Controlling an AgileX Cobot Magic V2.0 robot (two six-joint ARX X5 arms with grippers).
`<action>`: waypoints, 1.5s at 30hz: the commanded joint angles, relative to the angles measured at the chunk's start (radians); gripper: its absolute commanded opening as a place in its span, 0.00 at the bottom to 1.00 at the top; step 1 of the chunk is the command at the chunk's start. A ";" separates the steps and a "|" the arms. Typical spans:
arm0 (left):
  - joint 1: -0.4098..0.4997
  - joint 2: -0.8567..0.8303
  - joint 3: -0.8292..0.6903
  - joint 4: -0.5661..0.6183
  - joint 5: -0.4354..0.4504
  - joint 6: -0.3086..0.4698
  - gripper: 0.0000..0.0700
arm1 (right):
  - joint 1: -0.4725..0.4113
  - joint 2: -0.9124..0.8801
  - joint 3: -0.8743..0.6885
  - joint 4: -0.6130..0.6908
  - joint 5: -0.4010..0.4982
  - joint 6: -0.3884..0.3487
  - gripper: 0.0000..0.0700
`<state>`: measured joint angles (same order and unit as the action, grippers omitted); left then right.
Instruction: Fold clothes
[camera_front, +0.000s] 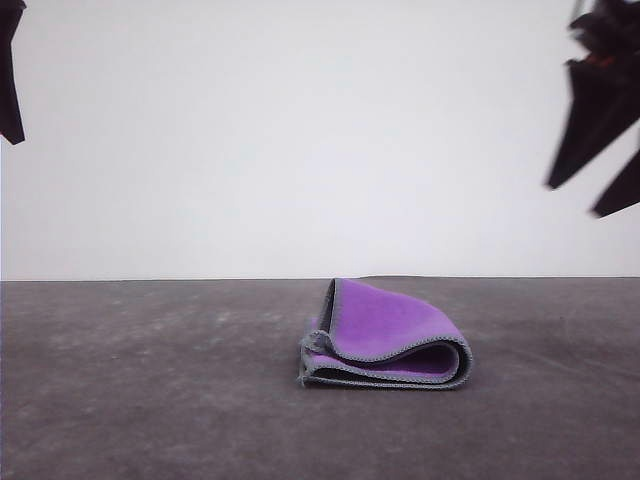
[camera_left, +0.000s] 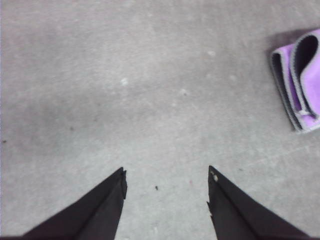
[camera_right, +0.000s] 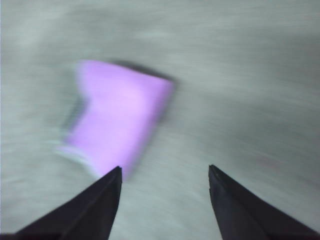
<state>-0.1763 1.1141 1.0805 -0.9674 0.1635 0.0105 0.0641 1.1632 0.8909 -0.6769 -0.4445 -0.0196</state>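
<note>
The clothes (camera_front: 385, 335) are one small cloth lying folded on the grey table, purple face outward, with light-grey stitched edging and a dark inner face at the fold. In the left wrist view the cloth (camera_left: 302, 80) sits off to the side, well apart from my left gripper (camera_left: 166, 175), whose black fingers stand open above bare table. The right wrist view is blurred; there the cloth (camera_right: 120, 117) appears as a purple patch beyond my right gripper (camera_right: 165, 172), open and empty. In the front view the right gripper (camera_front: 598, 150) hangs high at the upper right and part of the left gripper (camera_front: 10, 80) at the upper left.
A grey, faintly scuffed table (camera_front: 150, 380) spreads around the cloth, its far edge meeting a plain white wall (camera_front: 300, 130).
</note>
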 joint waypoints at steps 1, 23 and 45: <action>0.006 0.012 0.008 0.011 0.004 0.007 0.44 | -0.004 -0.026 0.007 -0.016 0.078 -0.022 0.50; 0.022 0.012 0.008 0.002 0.003 0.009 0.01 | -0.010 -0.126 0.007 -0.078 0.210 -0.015 0.01; 0.022 -0.065 -0.011 0.047 -0.007 0.056 0.01 | -0.009 -0.126 0.007 -0.056 0.210 0.034 0.01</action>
<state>-0.1543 1.0662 1.0687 -0.9272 0.1589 0.0321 0.0525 1.0290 0.8909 -0.7429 -0.2340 0.0048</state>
